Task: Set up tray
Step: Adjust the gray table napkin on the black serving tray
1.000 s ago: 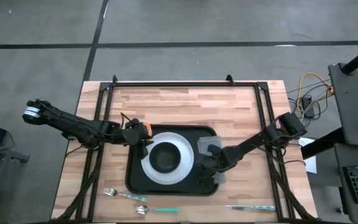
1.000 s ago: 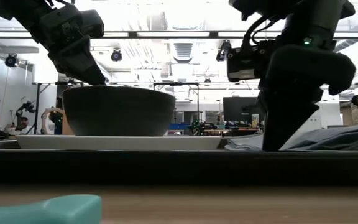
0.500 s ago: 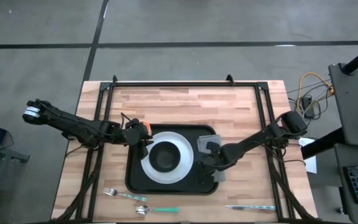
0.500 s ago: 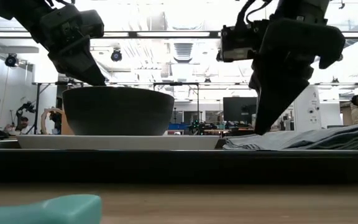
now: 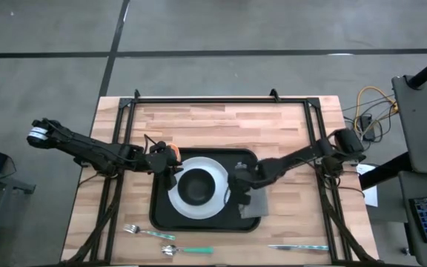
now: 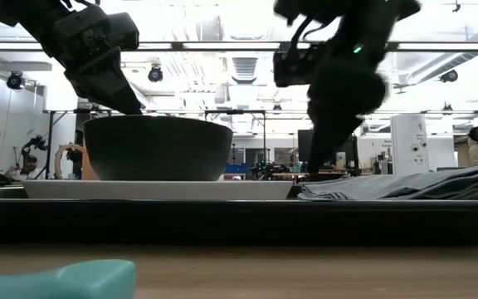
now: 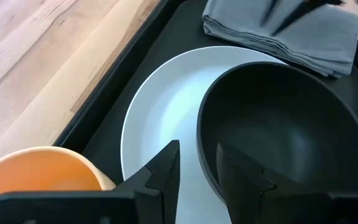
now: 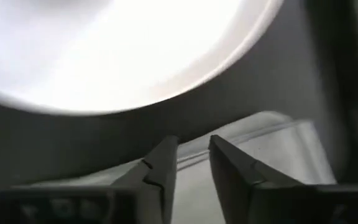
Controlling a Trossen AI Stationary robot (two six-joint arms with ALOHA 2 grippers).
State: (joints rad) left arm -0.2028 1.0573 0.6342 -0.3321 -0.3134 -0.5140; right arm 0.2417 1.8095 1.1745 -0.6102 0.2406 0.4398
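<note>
Working over the black tray (image 5: 161, 215), which is lying on the wooden desk (image 5: 221, 122) between the two arms, the right tool (image 5: 237, 191) is hanging over the grey folded napkin (image 5: 252, 202) at the tray's right side, just beside the white plate (image 5: 215, 172). In the right wrist view its fingers (image 8: 160, 171) are standing a narrow gap apart with nothing between them, the napkin (image 8: 272, 155) and the plate's rim (image 8: 123, 56) lying just ahead.

The left tool (image 5: 170, 166) is sitting at the far-left edge of the dark bowl (image 5: 197, 188), which is resting on the plate. In the left wrist view its fingers (image 7: 166, 171) are straddling the bowl's rim (image 7: 207, 155), one outside over the plate (image 7: 160, 112) and one inside; whether they are pressing on the wall I cannot tell.

The step in hand is probably squaring the napkin next to the plate. Doing it well likely means keeping the right tool low and slightly parted, nudging or pinching only the top folds, and steering clear of the plate's rim so the plate is not being shoved. The left tool should probably be steadying the bowl without dragging it. A fork (image 5: 136, 231), a spoon with a teal handle (image 5: 187, 251) and a knife (image 5: 299, 247) are lying on the desk's near edge, off the tray.
</note>
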